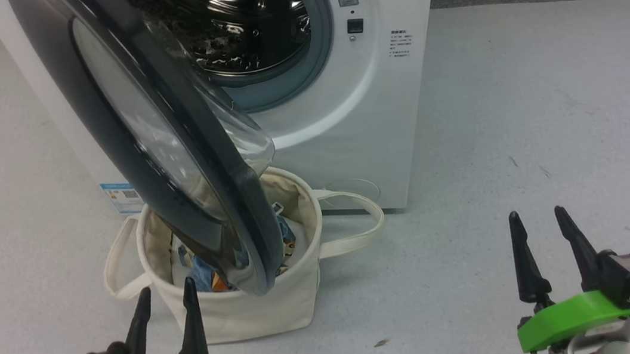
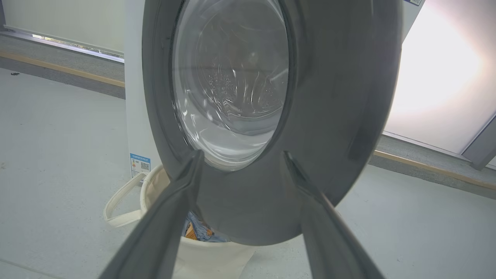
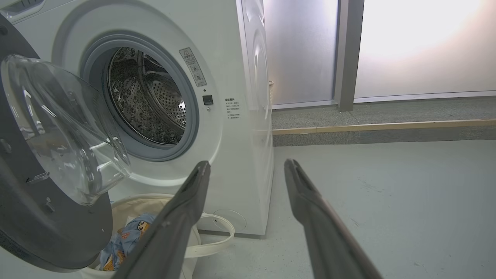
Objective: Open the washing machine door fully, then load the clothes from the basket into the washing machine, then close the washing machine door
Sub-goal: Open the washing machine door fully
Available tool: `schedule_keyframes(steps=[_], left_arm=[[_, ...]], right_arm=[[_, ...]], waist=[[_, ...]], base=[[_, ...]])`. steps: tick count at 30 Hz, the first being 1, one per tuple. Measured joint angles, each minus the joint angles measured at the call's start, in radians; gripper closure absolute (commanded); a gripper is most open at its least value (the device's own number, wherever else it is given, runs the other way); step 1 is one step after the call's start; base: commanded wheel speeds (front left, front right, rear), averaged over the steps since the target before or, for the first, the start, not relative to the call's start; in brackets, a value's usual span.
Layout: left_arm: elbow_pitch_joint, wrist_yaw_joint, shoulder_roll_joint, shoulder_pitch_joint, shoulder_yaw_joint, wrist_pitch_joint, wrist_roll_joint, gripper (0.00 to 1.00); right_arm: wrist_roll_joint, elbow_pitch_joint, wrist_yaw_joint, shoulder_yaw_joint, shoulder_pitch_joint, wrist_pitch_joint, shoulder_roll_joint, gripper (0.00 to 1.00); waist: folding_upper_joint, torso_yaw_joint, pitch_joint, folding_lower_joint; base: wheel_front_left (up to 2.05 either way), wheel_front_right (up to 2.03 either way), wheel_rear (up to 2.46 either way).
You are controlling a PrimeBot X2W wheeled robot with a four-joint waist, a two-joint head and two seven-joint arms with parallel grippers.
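**Head view.** Left gripper (image 1: 167, 286) sits low at lower left, fingers up and spread apart with nothing between them, tips just short of the basket (image 1: 248, 317) wall. Right gripper (image 1: 536, 213) sits at lower right, fingers likewise parted and empty, over bare floor (image 1: 524, 115), well apart from the washing machine (image 1: 356, 124). The washing machine door (image 1: 165, 129) stands swung out from the left side, partly open. Its lower rim is over the basket mouth; contact there is unclear. The clothes (image 1: 207, 277) lie in the basket, half hidden by the door.

**Left wrist view.** Fingers frame the door's outer face, close ahead. The basket is below the rim. Open floor on both sides.

**Right wrist view.** Fingers point at the machine's front right corner. The drum mouth (image 3: 147, 97) is unobstructed, with wide floor to the right.
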Motion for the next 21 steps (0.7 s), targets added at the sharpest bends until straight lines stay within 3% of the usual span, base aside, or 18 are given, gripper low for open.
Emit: schedule_keyframes(steps=[21], left_arm=[[0.022,-0.017,0.0,0.003,-0.019,0.0,0.01,0.0]], right_arm=[[0.018,-0.003,0.0,0.0,-0.006,0.0,0.003,0.0]], waist=[[0.0,-0.009,0.012,0.0]], base=[[0.0,0.0,0.0]])
